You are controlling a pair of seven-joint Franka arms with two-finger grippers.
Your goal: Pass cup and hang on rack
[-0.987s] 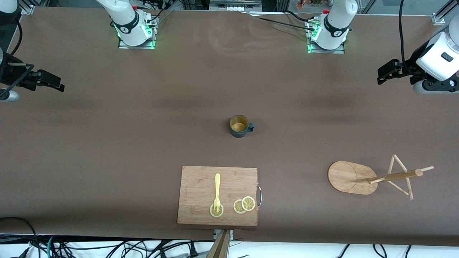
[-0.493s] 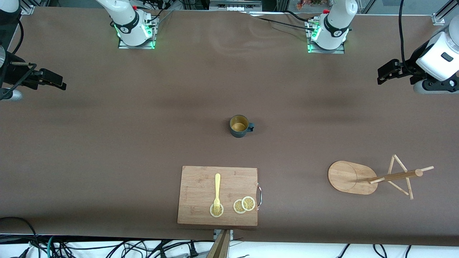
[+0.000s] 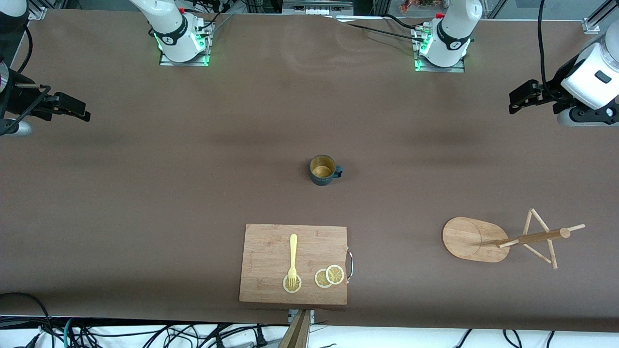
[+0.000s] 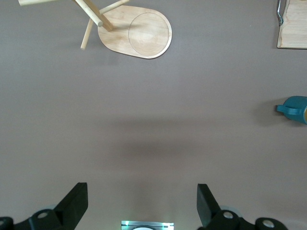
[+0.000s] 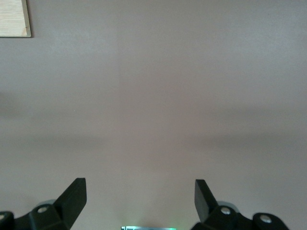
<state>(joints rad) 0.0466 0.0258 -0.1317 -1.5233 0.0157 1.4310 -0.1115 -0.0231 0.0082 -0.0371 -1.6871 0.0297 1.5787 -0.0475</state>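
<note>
The right pincer (image 3: 72, 108) has crept slightly inward since a second ago, over bare worktop (image 3: 193, 159) at the right arm's end, fingers spread and empty; this looks like the opening of a reach for the cup (image 3: 323, 169) (nothing is grasped yet). The cup stands upright mid-worktop, unmoved. The left pincer (image 3: 520, 99) waits, fingers apart, over the left arm's end. The rack (image 3: 476, 239) stands nearer the camera, pegs bare.

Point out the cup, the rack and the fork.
cup (image 3: 322, 169): front view, on its yellow inside.
rack (image 3: 466, 238): front view, on its oval base.
fork (image 3: 293, 253): front view, on its handle, lying on the cutting board.
</note>
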